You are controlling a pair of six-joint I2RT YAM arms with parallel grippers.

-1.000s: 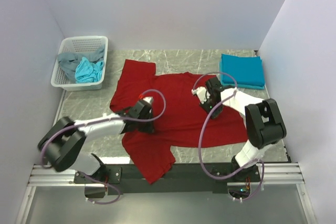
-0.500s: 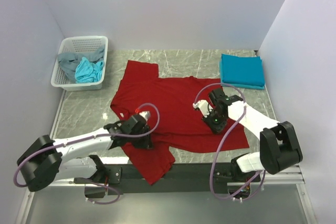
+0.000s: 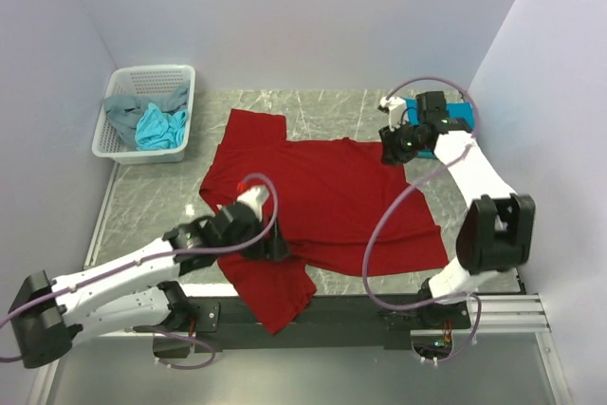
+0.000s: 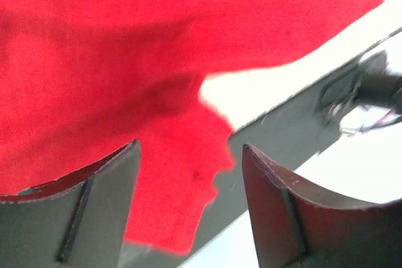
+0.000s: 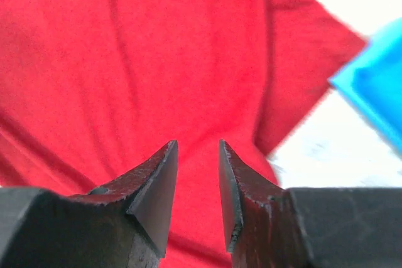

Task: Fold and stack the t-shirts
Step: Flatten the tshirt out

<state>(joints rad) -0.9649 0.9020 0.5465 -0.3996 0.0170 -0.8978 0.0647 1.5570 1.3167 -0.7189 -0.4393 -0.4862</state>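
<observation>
A dark red t-shirt [image 3: 322,196] lies spread flat on the table, with one sleeve hanging over the near edge. My left gripper [image 3: 277,251] is open and empty just above the shirt's near-left part. In the left wrist view [image 4: 188,152] its jaws stand wide apart over the red cloth [image 4: 125,61]. My right gripper [image 3: 390,151] hovers over the shirt's far-right corner, its jaws a little apart with nothing between them [image 5: 198,149]. A folded teal-blue t-shirt [image 3: 460,116] lies just right of it and also shows in the right wrist view [image 5: 377,86].
A white mesh basket [image 3: 123,78] stands at the far left, holding a grey shirt [image 3: 121,113] and a light turquoise shirt [image 3: 159,128]. The dark rail at the table's near edge [image 4: 282,123] runs under the hanging sleeve. Walls close in on both sides.
My right gripper has moved from the shirt's right part to its far-right corner beside the blue shirt. My left gripper has drawn back toward the near edge.
</observation>
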